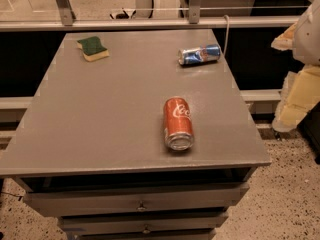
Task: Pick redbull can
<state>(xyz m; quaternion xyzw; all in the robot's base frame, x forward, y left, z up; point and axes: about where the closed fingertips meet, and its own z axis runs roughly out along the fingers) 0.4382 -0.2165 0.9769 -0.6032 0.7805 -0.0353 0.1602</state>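
Note:
The redbull can (pixel 199 54), slim, blue and silver with a red mark, lies on its side near the far right corner of the grey table (pixel 100 114). A larger red Coca-Cola can (pixel 178 122) lies on its side near the table's front, one end facing the camera. My gripper (pixel 295 101), white and pale yellow, hangs off the table's right edge, to the right of both cans and touching neither. It holds nothing.
A green and yellow sponge (pixel 93 48) lies at the table's far left. A metal rail (pixel 150 23) runs behind the table. Drawers (pixel 140 204) sit under the table front. Speckled floor (pixel 285 199) shows at the right.

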